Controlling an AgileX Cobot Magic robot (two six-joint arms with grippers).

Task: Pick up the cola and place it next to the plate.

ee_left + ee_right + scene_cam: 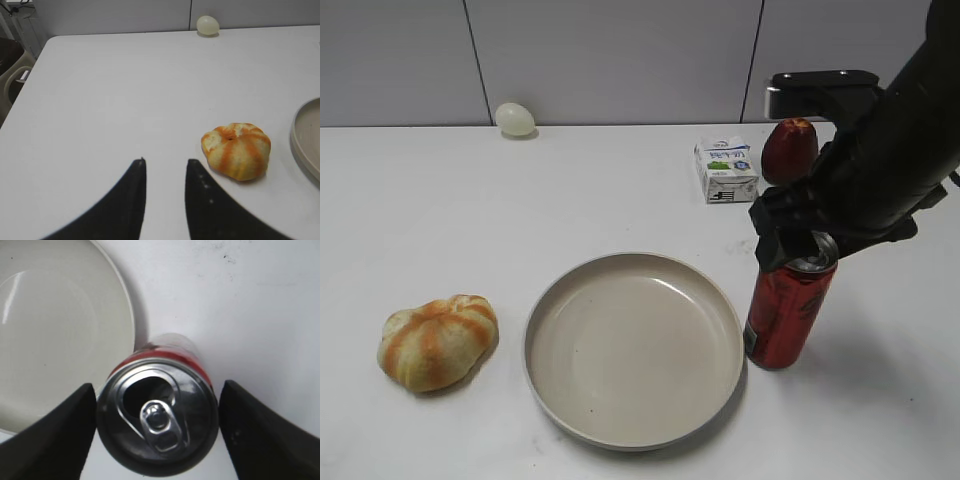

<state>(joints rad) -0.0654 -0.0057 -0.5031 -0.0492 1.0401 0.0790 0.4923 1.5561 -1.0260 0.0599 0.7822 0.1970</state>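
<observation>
Jaws of the right gripper flank the cola, slightly released; left gripper spread.

Dark lettering down the side of the cola, too blurred to read. Blue and green print on the small white carton, also illegible at this size. No other text, numbers or signs readable anywhere.

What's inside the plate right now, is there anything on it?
Nothing: the plate shows a bare beige inside in the exterior view. The cola can stands upright on the table just off its right rim. The wrist views crop the plate, so only part shows there.
</observation>
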